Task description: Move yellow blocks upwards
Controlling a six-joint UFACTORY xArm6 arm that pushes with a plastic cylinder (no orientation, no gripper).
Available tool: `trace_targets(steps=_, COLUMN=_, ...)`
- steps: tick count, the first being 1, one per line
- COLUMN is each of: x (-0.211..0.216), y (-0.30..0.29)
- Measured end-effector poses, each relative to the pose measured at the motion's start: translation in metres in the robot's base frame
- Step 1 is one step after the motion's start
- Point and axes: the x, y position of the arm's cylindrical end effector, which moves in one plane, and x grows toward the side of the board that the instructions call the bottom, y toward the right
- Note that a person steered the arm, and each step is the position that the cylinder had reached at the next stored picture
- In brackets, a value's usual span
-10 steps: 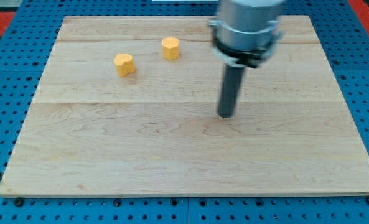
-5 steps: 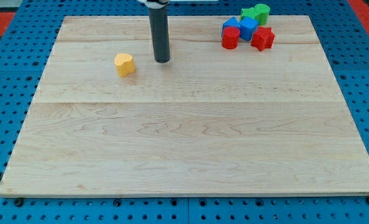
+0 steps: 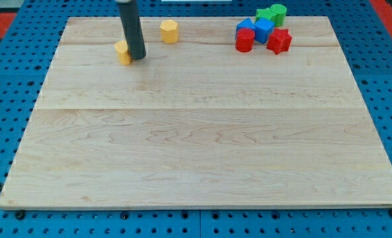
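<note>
Near the surface's (image 3: 196,152) top-left: my tip (image 3: 137,58) touching a partly hidden yellow block (image 3: 122,51), placed to push it upward. Right of it, a yellow hexagonal block (image 3: 169,31) at the top edge. Top-right corner: red, blue, green blocks clustered. No pincer fitted. Pale wood on blue pegboard.

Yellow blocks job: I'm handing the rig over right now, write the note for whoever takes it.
My tip is on the board, against the right side of the left yellow block, partly hiding it.
The hexagonal yellow block sits near the view's top edge, apart from the tip.
The red, blue and green blocks are clustered at the top right, untouched.
Done: the hexagonal block looks high enough.
Left: push the left one further toward the view's top.
</note>
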Motion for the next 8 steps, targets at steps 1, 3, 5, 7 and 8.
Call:
trace_targets(steps=1, x=0.036, y=-0.005)
trace_targets(steps=3, x=-0.005, y=-0.027)
trace_targets(steps=5, x=0.021, y=-0.014)
trace_targets(steps=7, x=-0.007, y=0.045)
trace_targets(steps=8, x=-0.01, y=0.059)
